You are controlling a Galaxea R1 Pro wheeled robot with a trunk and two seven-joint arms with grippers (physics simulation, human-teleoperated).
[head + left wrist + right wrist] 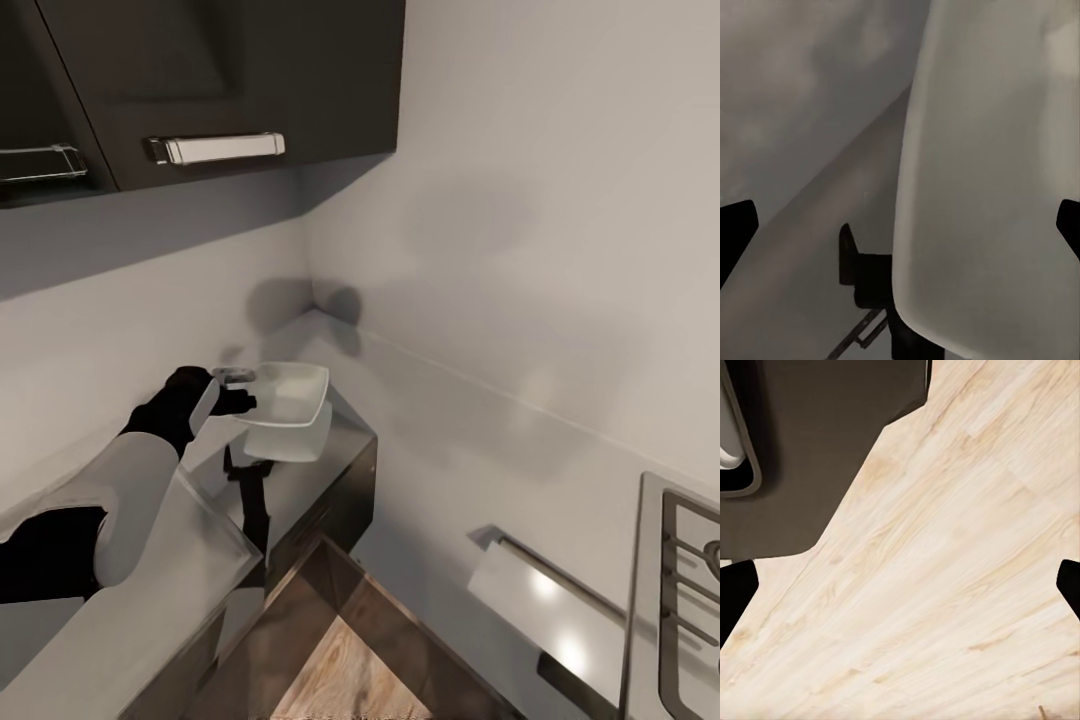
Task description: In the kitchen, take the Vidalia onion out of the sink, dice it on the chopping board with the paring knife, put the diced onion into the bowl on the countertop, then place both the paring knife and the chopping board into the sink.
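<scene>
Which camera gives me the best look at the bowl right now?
The head view: the whole white bowl shows there, at the left gripper, on the countertop. The left wrist view gives just a blurred close-up of its pale side.

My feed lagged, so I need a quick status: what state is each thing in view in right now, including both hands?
Shallow white squarish bowl: upright, standing on the countertop, not gripped.
Left hand: fingers apart, empty, at the bowl.
Right hand: fingers apart, empty, over the pale wood floor.
Dark grey glossy countertop: bears the bowl's reflection.
Dark upper cabinet doors: closed.
</scene>
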